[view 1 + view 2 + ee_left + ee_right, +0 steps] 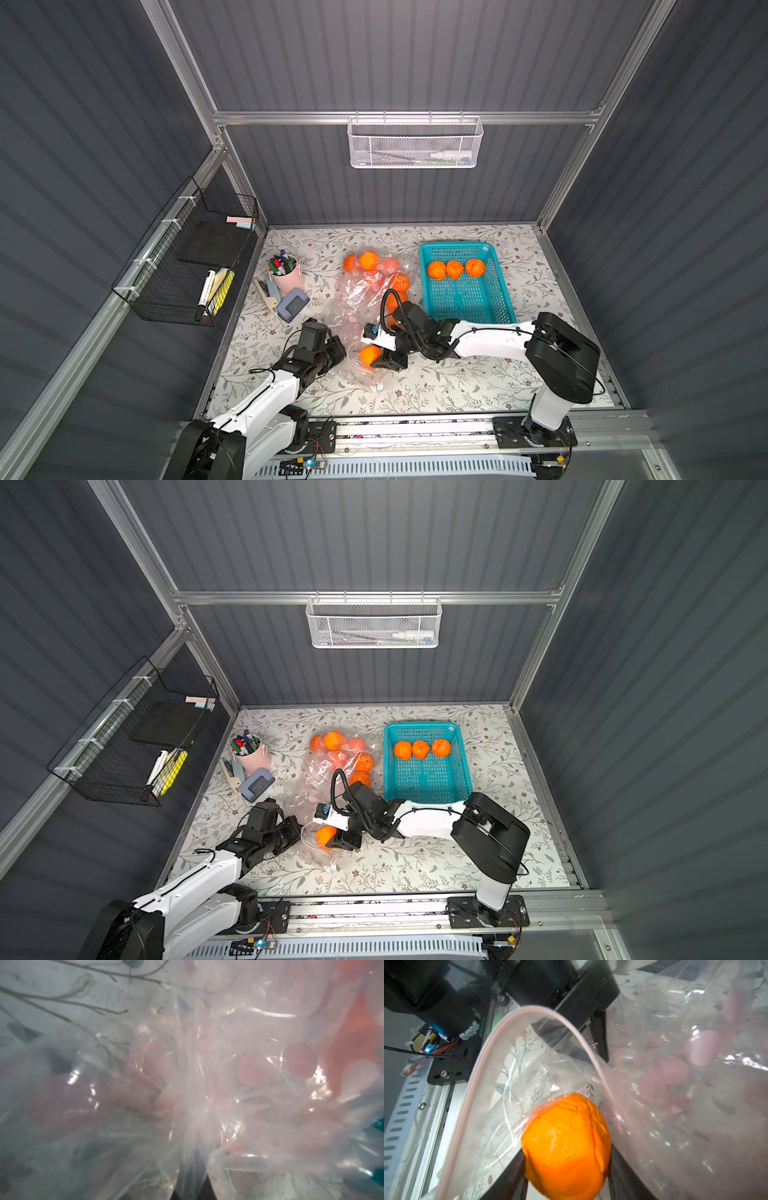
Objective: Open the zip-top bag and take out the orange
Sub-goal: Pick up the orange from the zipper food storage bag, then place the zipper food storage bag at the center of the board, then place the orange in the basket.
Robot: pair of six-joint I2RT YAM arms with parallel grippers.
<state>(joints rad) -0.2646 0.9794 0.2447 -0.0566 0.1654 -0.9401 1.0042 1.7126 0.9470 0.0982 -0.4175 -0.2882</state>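
- The left gripper (pixel 334 356) is clenched on the near edge of the zip-top bag (pixel 365 291). Its wrist view is a blur of crumpled film gathering toward the jaws, so the hold on the film is probably sound, though I cannot see the fingertips.
- The right gripper (pixel 566 1167) clasps the orange (pixel 564 1142), with a dark finger pressed to each side of the fruit. In both top views this orange sits at the near, open mouth of the bag, just beside the left gripper.
- The orange looks firm but yielding, with a creased, slightly glossy skin. A hold across its widest part suits it, since a pinch nearer the end could let it squirt out. It looks light enough for one gripper.
- The pink zip rim (pixel 529 1009) arches open above the fruit, and a flap of film lies against the orange. The film is thin, limp and slippery and may drag along, so the left gripper's hold is needed as an anchor.
- Farther back, more oranges (pixel 368 259) lie inside the bag near its closed end.
- Beside the bag stands a teal basket (pixel 420 266) holding three oranges (pixel 454 269), probably where this one should go.
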